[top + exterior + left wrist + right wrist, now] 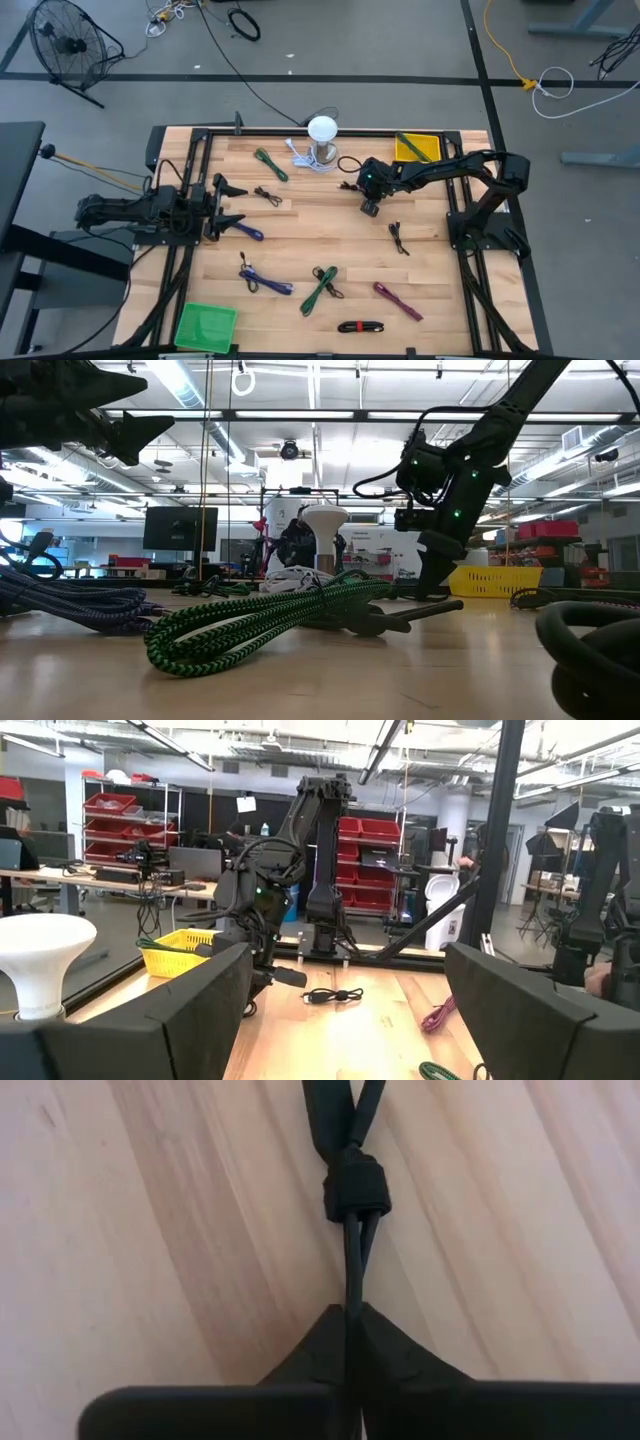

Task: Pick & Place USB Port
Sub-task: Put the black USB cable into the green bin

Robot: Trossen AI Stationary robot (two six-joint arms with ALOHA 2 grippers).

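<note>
My right gripper [370, 207] reaches over the far middle of the bench [330, 250], its fingers [400, 1365] pinched tight on a black USB cable [350, 1190] lying on the wood. My left gripper [228, 205] waits at the left, fingers spread, holding nothing. The yellow bin [417, 148] holds a green cable and the green bin [206, 326] looks empty.

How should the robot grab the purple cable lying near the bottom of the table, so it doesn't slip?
Best guess: take the purple cable at its middle, coming straight down from above. It lies flat on the table as a slim bundled strip slanting across the boards, so the fingers should straddle it crosswise. Nothing crowds its middle; the black cable lies apart.
</note>
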